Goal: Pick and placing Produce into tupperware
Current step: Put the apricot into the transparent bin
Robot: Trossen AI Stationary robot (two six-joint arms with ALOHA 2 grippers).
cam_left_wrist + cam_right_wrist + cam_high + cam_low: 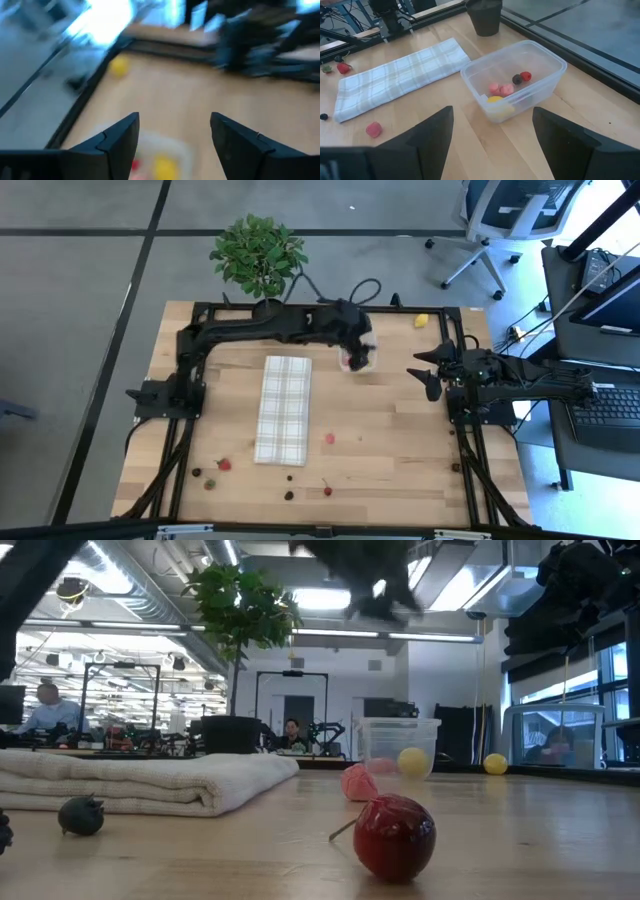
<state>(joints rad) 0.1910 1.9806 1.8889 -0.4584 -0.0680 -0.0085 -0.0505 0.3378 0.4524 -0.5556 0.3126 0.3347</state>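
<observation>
The clear tupperware (pixel 520 80) stands on the wooden table near its far edge. It holds pink, dark, red and yellow produce pieces (pixel 506 89). My left gripper (pixel 175 145) hangs open above it with nothing between its fingers; in the high view the gripper (pixel 358 345) covers most of the tupperware (pixel 360 365). My right gripper (pixel 492 145) waits open to the right of the tupperware, pointing at it. Loose produce lies on the table: a yellow piece (pixel 421 321) at the far edge, a pink one (pixel 329 437) and a red one (pixel 393 833) near the front.
A folded checked cloth (pixel 284 408) lies left of the tupperware. A potted plant (pixel 258 255) stands at the far edge. More small pieces (pixel 224 464) are scattered along the near edge, left of and in front of the cloth. Black frame rails border the table.
</observation>
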